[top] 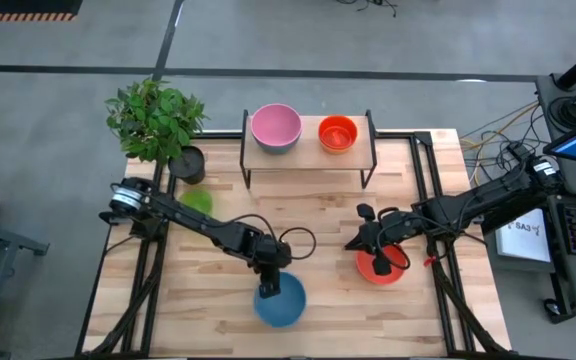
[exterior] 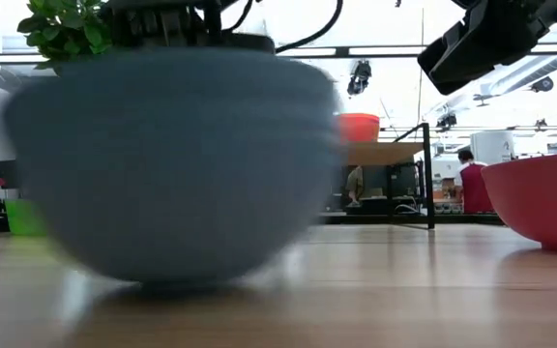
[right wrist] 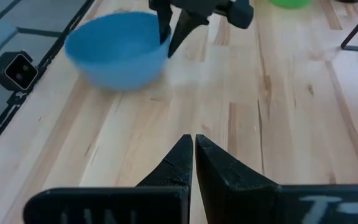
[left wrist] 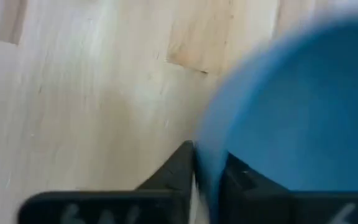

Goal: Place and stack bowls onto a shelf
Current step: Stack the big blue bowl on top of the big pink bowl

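Note:
A blue bowl (top: 282,302) sits near the table's near edge and fills the low view as a blurred shape (exterior: 172,164). My left gripper (top: 269,278) is over its far-left rim, shut on it. My right gripper (right wrist: 192,142) is shut and touches nothing; it hovers above bare table beside a red bowl (top: 380,267) that rests on its base. On the shelf (top: 308,152) stand a pink bowl (top: 276,127) and an orange bowl (top: 338,133). A lime green bowl (top: 197,200) lies on the table at the left. My left gripper (left wrist: 207,158) has the blue bowl's rim (left wrist: 202,140) pinched, one finger inside the bowl and one finger (left wrist: 178,165) outside. The fingers come from above, slanting down, as the right wrist view shows (right wrist: 169,31). The bowl's base (exterior: 177,278) is at the tabletop.
A potted plant (top: 156,118) in a dark pot (top: 188,163) stands at the far-left corner. The shelf's black legs (top: 368,178) rise from the table's far side. Bare wood (top: 308,215) lies between the shelf and the two grippers. People show far off beyond the table (exterior: 470,184).

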`<action>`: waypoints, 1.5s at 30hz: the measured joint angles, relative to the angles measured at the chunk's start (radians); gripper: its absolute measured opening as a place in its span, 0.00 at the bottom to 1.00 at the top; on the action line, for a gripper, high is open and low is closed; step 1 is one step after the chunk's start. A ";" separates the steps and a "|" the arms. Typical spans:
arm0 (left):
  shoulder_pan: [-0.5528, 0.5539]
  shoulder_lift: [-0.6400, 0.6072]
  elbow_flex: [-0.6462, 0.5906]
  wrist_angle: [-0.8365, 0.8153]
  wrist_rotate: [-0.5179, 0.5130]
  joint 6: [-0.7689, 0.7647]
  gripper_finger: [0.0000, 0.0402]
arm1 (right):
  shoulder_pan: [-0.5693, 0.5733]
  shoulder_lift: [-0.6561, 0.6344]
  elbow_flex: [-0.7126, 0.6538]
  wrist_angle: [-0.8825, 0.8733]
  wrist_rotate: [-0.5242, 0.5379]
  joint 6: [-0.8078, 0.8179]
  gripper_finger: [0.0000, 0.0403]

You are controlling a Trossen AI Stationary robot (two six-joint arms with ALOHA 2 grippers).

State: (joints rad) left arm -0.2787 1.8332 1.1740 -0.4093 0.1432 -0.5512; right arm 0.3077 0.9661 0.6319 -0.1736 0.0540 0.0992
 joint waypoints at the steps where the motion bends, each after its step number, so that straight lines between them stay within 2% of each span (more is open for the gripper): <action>1: 0.001 -0.004 0.005 -0.013 0.000 0.001 0.03 | 0.000 0.000 0.000 0.001 0.000 -0.005 0.02; 9: 0.035 -0.057 0.133 -0.194 -0.007 0.090 0.00 | 0.000 -0.002 0.000 0.000 0.000 -0.031 0.02; 13: 0.100 -0.096 0.260 -0.301 -0.080 0.178 0.00 | 0.000 -0.002 0.000 0.000 0.000 -0.033 0.02; 19: 0.255 -0.118 0.531 -0.512 -0.207 0.306 0.00 | 0.000 -0.002 0.000 0.000 0.000 -0.033 0.02; 22: 0.349 -0.120 0.657 -0.563 -0.216 0.338 0.00 | 0.000 -0.002 0.000 0.000 0.000 -0.034 0.02; 27: 0.511 -0.120 0.786 -0.601 -0.232 0.339 0.00 | 0.000 -0.002 0.000 0.000 0.000 -0.033 0.02; 38: 0.799 -0.119 0.855 -0.612 -0.239 0.333 0.00 | 0.000 -0.002 0.000 0.001 0.000 -0.033 0.02; 45: 0.890 -0.094 0.850 -0.665 -0.239 0.333 0.00 | 0.000 -0.002 0.000 0.001 0.000 -0.032 0.02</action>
State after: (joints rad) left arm 0.6116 1.7394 2.0239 -1.0741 -0.0955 -0.2182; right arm 0.3073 0.9646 0.6319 -0.1726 0.0536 0.0669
